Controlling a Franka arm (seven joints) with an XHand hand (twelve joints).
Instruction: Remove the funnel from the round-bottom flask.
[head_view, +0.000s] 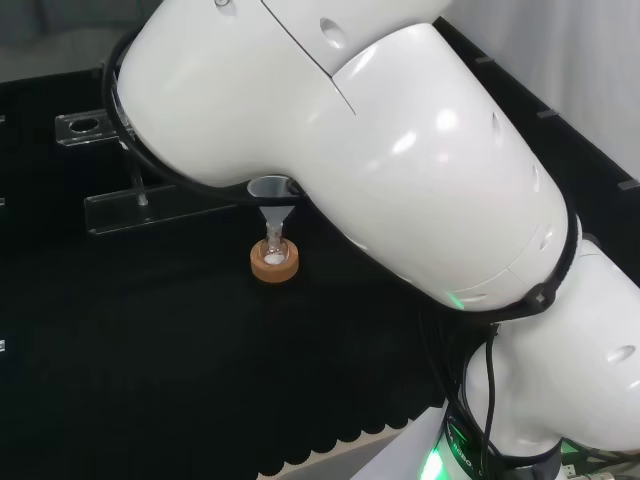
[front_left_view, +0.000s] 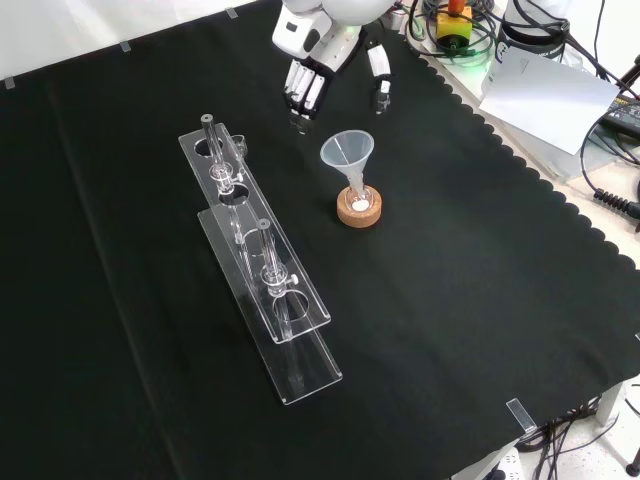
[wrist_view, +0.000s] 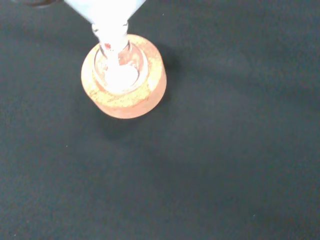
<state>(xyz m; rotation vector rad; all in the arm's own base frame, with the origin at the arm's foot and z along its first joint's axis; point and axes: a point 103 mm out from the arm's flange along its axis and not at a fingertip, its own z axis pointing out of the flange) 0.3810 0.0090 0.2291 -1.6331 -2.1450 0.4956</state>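
Note:
A clear funnel (front_left_view: 347, 155) stands with its stem in the neck of a small round-bottom flask (front_left_view: 359, 199) that rests on a cork ring (front_left_view: 359, 211). The flask holds a little white powder. In the head view the funnel (head_view: 271, 193) and cork ring (head_view: 274, 265) sit just left of the arm's big white link. In the front view the hand (front_left_view: 318, 70) hangs above and behind the funnel, apart from it, its fingers straight and pointing down. The wrist view looks down on the cork ring (wrist_view: 132, 102) and flask (wrist_view: 120, 67).
A clear acrylic test-tube rack (front_left_view: 255, 262) with glass pieces stands left of the flask in the front view, and at the far left (head_view: 150, 205) in the head view. The cloth's scalloped edge (front_left_view: 560, 190), cables and paper lie to the right in the front view.

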